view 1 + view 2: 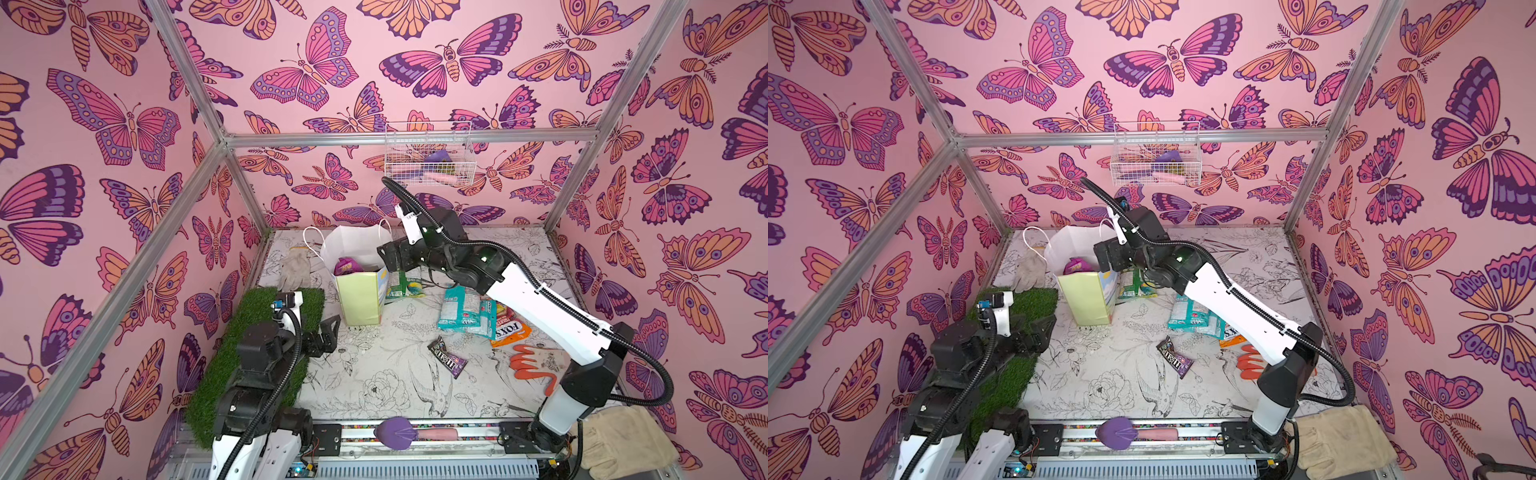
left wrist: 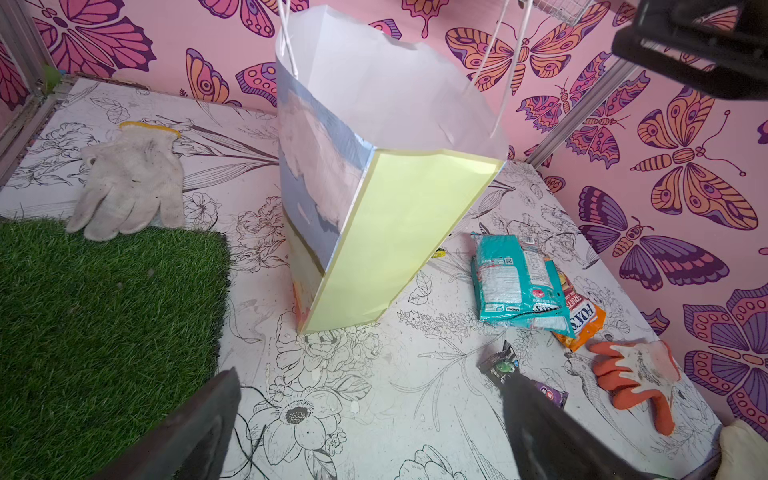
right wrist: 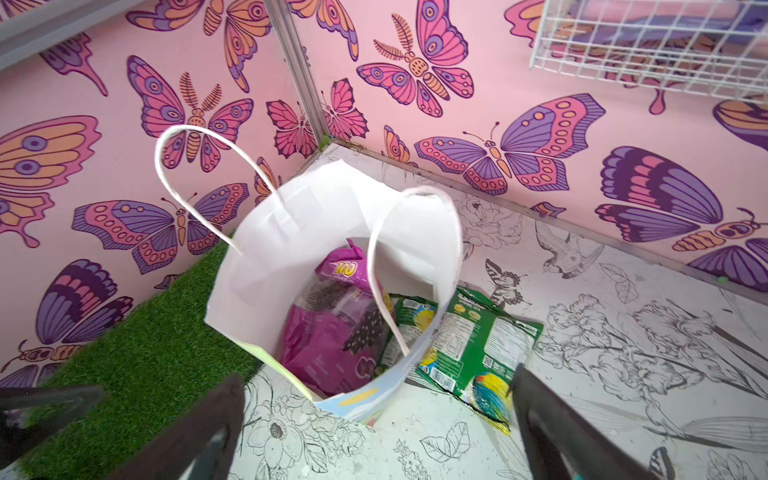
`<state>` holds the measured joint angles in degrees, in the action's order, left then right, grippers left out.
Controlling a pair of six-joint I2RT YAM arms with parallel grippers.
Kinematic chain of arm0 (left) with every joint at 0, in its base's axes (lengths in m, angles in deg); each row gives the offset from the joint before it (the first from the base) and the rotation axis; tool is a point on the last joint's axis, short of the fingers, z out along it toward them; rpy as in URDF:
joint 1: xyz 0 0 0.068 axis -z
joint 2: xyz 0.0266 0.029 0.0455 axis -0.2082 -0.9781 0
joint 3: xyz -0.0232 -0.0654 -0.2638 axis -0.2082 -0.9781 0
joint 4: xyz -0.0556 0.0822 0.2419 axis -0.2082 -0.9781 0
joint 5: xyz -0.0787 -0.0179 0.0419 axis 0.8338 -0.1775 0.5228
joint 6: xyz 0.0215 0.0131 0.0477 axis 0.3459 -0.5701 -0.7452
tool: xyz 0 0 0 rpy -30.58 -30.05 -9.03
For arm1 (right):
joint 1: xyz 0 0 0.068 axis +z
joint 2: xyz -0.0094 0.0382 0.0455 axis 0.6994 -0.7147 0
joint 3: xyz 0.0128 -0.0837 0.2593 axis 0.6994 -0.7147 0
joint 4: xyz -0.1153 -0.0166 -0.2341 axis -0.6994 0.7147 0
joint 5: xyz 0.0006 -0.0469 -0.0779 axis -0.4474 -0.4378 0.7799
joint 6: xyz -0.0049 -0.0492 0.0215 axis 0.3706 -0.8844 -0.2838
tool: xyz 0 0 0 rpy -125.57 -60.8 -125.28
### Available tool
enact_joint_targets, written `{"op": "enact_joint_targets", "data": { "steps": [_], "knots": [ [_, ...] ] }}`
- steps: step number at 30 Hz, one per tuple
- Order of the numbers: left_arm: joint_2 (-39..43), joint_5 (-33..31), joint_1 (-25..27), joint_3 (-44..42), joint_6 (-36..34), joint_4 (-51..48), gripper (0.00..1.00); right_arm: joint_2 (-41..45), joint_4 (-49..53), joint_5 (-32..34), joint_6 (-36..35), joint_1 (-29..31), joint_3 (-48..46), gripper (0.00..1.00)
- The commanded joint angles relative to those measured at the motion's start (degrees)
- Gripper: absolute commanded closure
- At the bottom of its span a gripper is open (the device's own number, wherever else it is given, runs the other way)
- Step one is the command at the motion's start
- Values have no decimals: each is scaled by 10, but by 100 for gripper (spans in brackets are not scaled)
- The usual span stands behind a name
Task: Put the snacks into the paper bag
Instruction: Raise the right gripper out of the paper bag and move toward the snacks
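1. The paper bag (image 1: 359, 299) stands upright beside the grass mat (image 1: 232, 353), with the purple grape pouch (image 3: 332, 332) inside.
2. Right gripper (image 3: 376, 380) hangs by its mouth, jaws spread, empty.
3. Green packets (image 3: 469, 345) lie just beside the bag; teal packets (image 1: 465, 311) lie farther off.
4. Left gripper (image 1: 328, 332) is spread wide too, near the mat's edge.

- Cannot see the lower part of the purple grape pouch (image 1: 344, 266) in both top views: sunk behind the near wall of the paper bag (image 1: 359, 299).
- Only slivers of the green packets (image 1: 402, 286) there, masked by bag and right arm (image 1: 540, 299).
- Half buried under teal packets (image 1: 465, 311) and that arm: orange Fox's bag (image 1: 510, 332).
- In the left wrist view, partly lost behind a finger (image 2: 536, 411) of the left end effector (image 2: 372, 376): M&M's packet (image 2: 498, 361).
- Cannot make out the contents of the white wire basket (image 1: 430, 162): too small.
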<state>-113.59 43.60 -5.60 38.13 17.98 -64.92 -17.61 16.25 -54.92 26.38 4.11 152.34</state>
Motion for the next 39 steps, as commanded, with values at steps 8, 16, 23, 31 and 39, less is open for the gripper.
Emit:
{"op": "enact_joint_targets", "data": {
  "steps": [8, 16, 23, 31, 39],
  "knots": [
    [0, -4, 2, -8, -7, -9, 0, 85, -77, -71, 92, -103, -139, 2],
    [0, -5, 2, -8, -7, -9, 0, 72, -73, -133, 136, -161, -188, 3],
    [-1, -5, 3, -9, -7, -9, 0, 16, -48, -173, 150, -182, -193, 3],
    [-1, -5, 2, -8, -7, -9, 0, -38, -40, -224, 183, -211, -193, 3],
    [1, -5, 3, -8, -5, -9, 0, -117, -36, -316, 211, -239, -180, 10]
  ]
}}
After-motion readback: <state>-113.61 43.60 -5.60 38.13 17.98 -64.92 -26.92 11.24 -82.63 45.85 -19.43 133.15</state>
